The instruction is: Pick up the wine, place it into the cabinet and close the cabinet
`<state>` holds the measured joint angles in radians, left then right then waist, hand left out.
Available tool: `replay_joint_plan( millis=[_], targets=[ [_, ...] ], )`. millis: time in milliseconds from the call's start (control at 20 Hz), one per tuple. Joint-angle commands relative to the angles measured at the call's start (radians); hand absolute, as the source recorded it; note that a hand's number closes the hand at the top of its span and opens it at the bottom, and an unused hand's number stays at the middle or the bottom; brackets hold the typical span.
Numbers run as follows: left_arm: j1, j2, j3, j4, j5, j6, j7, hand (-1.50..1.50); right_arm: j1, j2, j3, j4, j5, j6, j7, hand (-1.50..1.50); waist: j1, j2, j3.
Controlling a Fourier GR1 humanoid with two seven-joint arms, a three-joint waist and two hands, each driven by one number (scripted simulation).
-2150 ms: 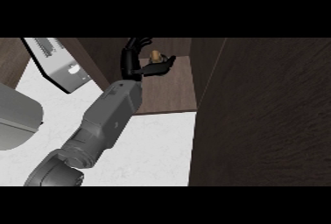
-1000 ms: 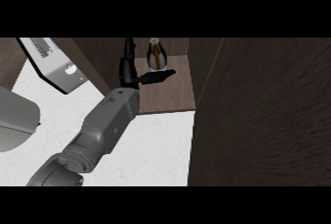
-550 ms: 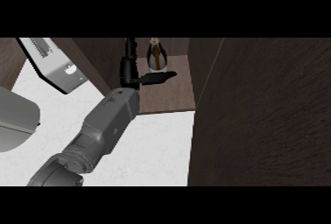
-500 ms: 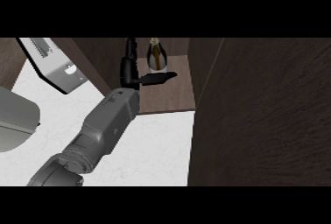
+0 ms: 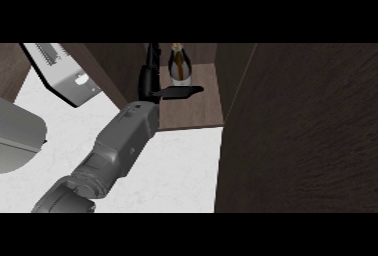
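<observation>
Already shelved: the wine point(image 5: 179, 64) stands upright inside the cabinet point(image 5: 193, 111), no fingers on it.

Only one hand point(image 5: 153, 75) shows, reaching up from the lower left of the head view; by its place I judge it the left. It is straight and slack just beside the bottle, thumb pointing toward it, holding nothing. The placing looks done. What remains, by my reading, is drawing the arm out and swinging the dark door point(image 5: 303, 130) at the right shut.

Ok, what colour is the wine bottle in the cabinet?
Dark glass with a gold top and pale label on the wine bottle, seen in the head view.
</observation>
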<state>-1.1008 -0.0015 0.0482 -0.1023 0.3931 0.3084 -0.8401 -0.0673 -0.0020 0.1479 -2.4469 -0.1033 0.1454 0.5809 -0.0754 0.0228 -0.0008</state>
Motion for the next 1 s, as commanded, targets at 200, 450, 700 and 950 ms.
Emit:
replay_joint_plan(
  millis=[200, 450, 700, 950],
  targets=[
    [0.064, 0.001, 0.018, -0.017, 0.067, -0.073, -0.05, -1.5, 0.042, 0.001, 0.031, -0.055, -0.003, 0.0, -0.006, -1.5, 0.015, -0.009, 0.0],
    [0.079, 0.001, -0.039, -0.026, 0.142, -0.097, -0.043, -1.5, -0.007, 0.0, 0.026, -0.015, -0.007, -0.014, 0.025, -1.5, 0.001, -0.014, 0.0],
    [0.111, 0.001, -0.116, -0.085, 0.213, -0.081, -0.015, -1.5, -0.075, 0.001, 0.017, -0.016, 0.006, -0.048, 0.074, -1.5, 0.013, -0.019, 0.0],
    [0.23, 0.001, -0.299, -0.263, 0.296, -0.019, 0.026, -1.5, -0.101, -0.007, 0.008, -0.029, 0.023, -0.061, 0.098, -1.5, 0.024, -0.032, 0.0]
  ],
)
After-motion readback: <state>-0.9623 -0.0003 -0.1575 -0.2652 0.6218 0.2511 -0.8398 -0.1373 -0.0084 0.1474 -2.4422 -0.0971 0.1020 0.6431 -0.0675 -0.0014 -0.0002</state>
